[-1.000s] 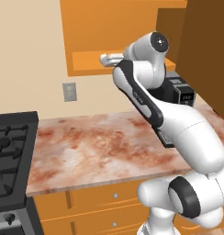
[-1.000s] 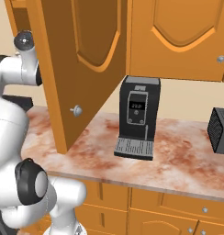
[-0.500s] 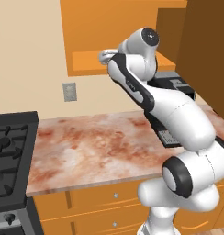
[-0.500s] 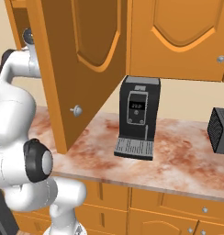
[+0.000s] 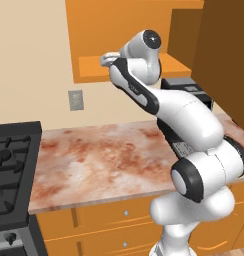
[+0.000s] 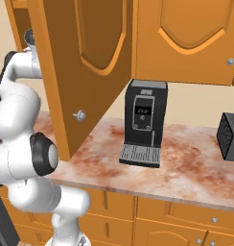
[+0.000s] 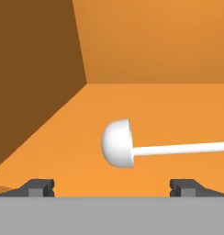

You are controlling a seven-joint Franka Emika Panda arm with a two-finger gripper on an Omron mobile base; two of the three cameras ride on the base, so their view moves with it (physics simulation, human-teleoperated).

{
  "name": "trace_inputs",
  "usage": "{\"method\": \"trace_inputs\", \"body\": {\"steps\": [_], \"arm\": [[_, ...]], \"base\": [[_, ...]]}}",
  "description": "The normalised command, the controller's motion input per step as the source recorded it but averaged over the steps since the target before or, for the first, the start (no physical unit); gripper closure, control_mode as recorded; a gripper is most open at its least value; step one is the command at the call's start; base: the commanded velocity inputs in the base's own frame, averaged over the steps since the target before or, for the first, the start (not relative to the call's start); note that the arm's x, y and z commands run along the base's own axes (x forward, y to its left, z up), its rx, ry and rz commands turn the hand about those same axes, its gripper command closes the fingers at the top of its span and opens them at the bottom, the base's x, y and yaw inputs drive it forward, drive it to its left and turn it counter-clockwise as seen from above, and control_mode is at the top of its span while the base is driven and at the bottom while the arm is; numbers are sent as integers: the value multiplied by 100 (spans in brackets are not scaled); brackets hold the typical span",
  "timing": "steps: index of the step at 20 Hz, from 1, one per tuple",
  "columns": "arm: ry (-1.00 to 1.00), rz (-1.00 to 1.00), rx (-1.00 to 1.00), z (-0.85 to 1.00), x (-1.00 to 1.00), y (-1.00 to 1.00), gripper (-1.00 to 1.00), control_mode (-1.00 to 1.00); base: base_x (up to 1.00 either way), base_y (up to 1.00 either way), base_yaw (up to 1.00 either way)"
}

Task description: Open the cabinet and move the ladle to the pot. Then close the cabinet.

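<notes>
Ladle: on the cabinet shelf floor, ahead of the gripper, bowl between the fingertips in line, handle running off right in the hand view. Cabinet side wall left of the gripper, back wall beyond the ladle. Open door right of the arm. Coffee machine on the counter, below and right. Stove lower left.

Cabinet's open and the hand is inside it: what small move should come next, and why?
Probably ease forward and down over the ladle, then close. The gripper is open with its fingertips short of the ladle, which lies untouched on the cabinet floor between them.
</notes>
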Motion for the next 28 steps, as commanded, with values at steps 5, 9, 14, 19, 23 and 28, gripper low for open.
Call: {"method": "trace_inputs", "body": {"steps": [5, 9, 14, 19, 23, 28], "arm": [[0, 0, 0, -8, 38, 0, -100, -100], [0, 0, 0, -13, 31, 9, -100, -100], [1, 0, 0, -3, 26, 7, -100, -100], [2, 0, 0, -10, 26, 9, -100, -100], [3, 0, 0, -10, 9, 6, 100, -100], [-1, 0, 0, 0, -13, 0, 100, -100]], "base": [[0, 0, 0], [0, 0, 0], [0, 0, 0], [0, 0, 0], [0, 0, 0], [0, 0, 0]]}}
